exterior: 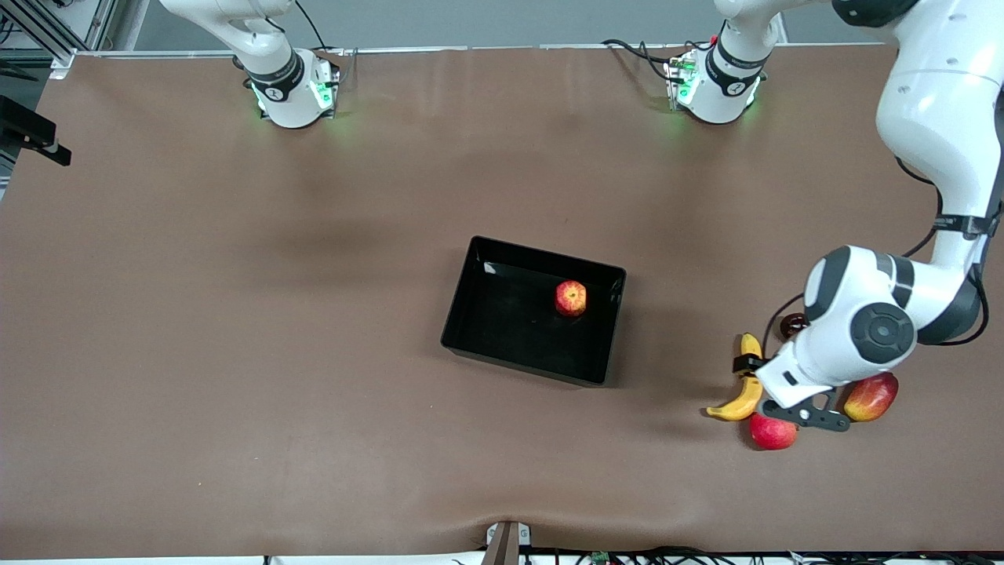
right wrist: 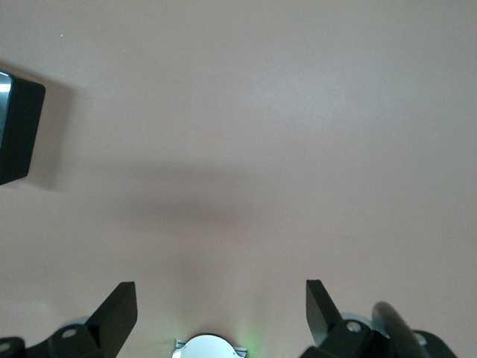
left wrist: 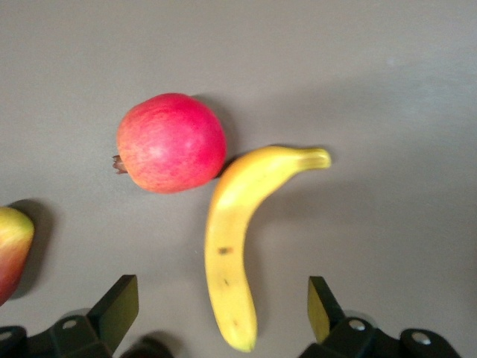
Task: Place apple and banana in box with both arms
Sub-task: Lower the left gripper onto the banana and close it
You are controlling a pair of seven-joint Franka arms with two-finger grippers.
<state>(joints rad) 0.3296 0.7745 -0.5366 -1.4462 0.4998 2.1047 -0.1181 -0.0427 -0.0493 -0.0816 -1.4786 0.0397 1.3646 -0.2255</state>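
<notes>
The apple [exterior: 571, 298] lies in the black box [exterior: 524, 363] at mid-table, close to the wall toward the left arm's end. The yellow banana [exterior: 741, 390] lies on the table near the left arm's end. My left gripper [left wrist: 223, 300] hangs open over the banana [left wrist: 231, 224], one finger on either side of its lower end and neither touching it. My right gripper [right wrist: 221, 302] is open and holds nothing, over bare table near its own base; a corner of the box [right wrist: 19, 127] shows in the right wrist view. The front view shows both arms' bases.
A plain pinkish-red round fruit [exterior: 773, 431] touches the banana on the side nearer the front camera. A red-and-yellow mango [exterior: 871, 396] lies beside them under the left arm. A small dark red thing [exterior: 794, 323] shows by the left wrist.
</notes>
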